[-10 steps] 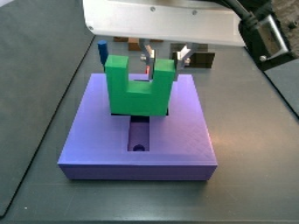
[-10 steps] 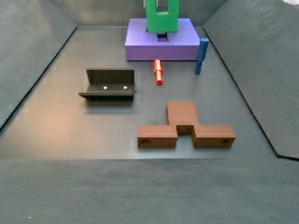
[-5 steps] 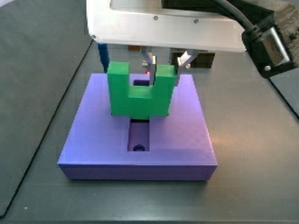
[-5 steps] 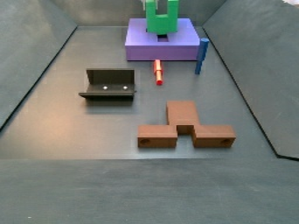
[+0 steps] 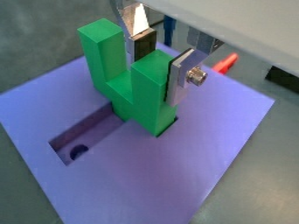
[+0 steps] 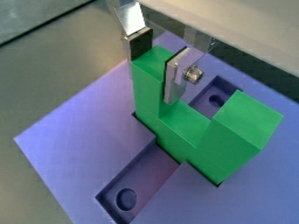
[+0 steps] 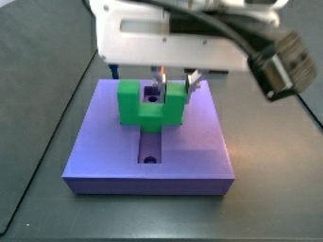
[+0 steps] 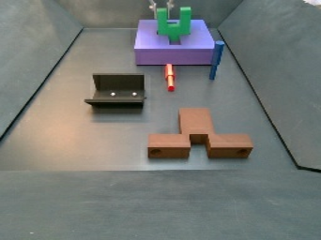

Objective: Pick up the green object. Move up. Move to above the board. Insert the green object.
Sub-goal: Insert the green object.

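The green object [image 7: 145, 106] stands upright in the cross-shaped recess of the purple board [image 7: 190, 151], prongs up, its base sunk below the board's top. It shows in both wrist views [image 5: 128, 87] [image 6: 198, 131] and far back in a side view [image 8: 175, 25]. My gripper [image 7: 176, 85] is right above the board, shut on one prong. The silver fingers [image 5: 181, 74] [image 6: 176, 74] lie flat against that prong's two sides. The other prong stands free. A round hole [image 7: 149, 158] in the recess is uncovered.
On the floor in front of the board [image 8: 157, 52] lies a red peg [image 8: 171, 77], and a thin blue peg [image 8: 216, 58] stands upright at the board's right edge. The fixture [image 8: 115, 91] stands at the left. A brown stepped block [image 8: 198, 136] lies nearer the front.
My gripper has moved straight down with the green object. The object's base has sunk into the board's recess, so it stands lower than before.
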